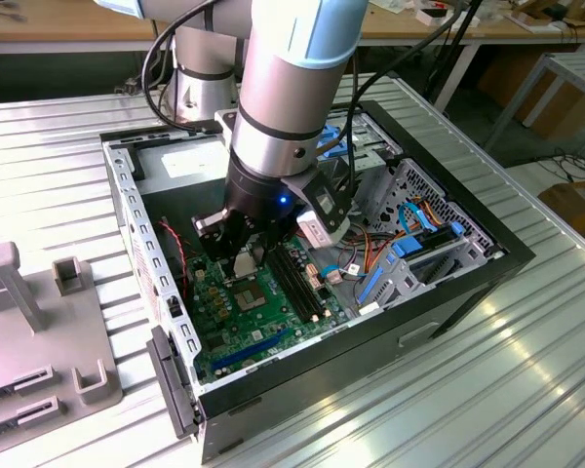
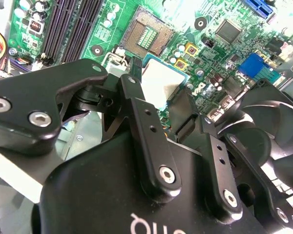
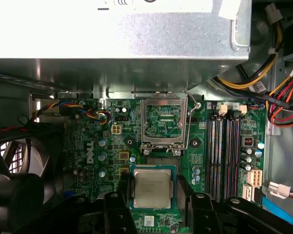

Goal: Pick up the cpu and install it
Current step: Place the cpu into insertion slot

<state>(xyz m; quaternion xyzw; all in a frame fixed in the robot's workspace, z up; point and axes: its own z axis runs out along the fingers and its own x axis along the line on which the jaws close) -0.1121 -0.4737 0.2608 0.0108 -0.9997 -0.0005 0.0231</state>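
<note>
The jaws are closed on the cpu point(image 3: 152, 189), a black finger point(image 3: 121, 191) pressed against each of two opposite edges, its silver top facing up in the first wrist view. The chip hangs level just beside the socket point(image 2: 147, 35), whose contact field lies uncovered in the second wrist view. Whether the chip touches the board under it I cannot tell.

Beside the socket, the metal load frame point(image 3: 165, 122) stands swung open. The memory slots point(image 3: 224, 146) run alongside the socket, and the black fan point(image 3: 14, 185) sits well apart from it on the opposite side. A silver metal box point(image 3: 117, 39) rises beyond the load frame.

All of this sits on the green motherboard point(image 1: 273, 327), inside the open black computer case point(image 1: 448, 292) on the ribbed metal tabletop point(image 1: 526, 390).
</note>
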